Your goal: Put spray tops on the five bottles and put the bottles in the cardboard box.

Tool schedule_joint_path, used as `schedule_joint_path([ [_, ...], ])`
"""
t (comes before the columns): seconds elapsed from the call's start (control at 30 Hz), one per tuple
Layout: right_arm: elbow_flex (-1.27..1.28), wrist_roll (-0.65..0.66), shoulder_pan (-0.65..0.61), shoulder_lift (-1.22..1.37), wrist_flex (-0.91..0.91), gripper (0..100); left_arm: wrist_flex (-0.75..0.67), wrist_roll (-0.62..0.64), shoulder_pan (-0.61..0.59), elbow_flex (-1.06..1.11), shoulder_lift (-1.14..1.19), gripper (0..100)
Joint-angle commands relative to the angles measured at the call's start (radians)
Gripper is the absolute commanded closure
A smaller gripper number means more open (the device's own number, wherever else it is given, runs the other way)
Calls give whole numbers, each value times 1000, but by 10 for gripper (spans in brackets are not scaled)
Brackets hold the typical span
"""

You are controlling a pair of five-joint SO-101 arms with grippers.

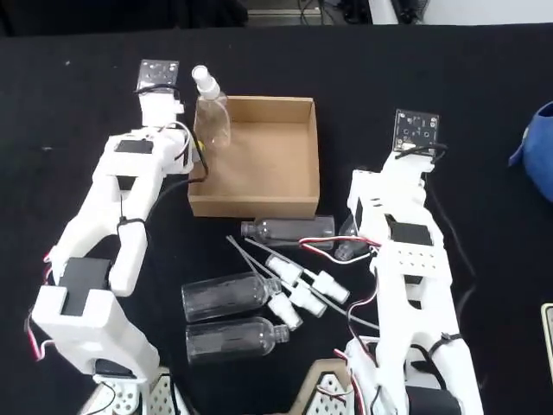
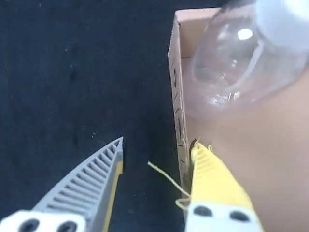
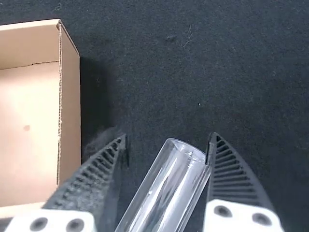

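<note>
- Box (image 1: 253,206): top open, floor bare except for a capped bottle (image 1: 211,117) that stood in the far corner by the left arm.
- Left fingers (image 2: 91,179): were spread astride the box's left wall, one inside and one outside.
- Lying bottles (image 1: 289,229): one lay just before the box's front wall, another between the spread right fingers (image 3: 91,188).
- Two more bottles (image 1: 225,296) and loose spray tops (image 1: 298,285): crowded the counter (image 1: 78,104) between the arms.
- Bare counter: stretched beyond the box and out past each arm.

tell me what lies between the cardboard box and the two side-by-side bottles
In the high view, an uncapped bottle beside the cardboard box, then loose spray tops.
</note>
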Motion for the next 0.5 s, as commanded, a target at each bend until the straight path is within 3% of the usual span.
schedule_joint_path([
  [0.0, -15, -6, 12, -44, -26, 758, -11, -48, -8, -18, -18, 891],
  [0.47, -15, -6, 12, -44, -26, 758, -11, -49, -31, 54, -21, 891],
])
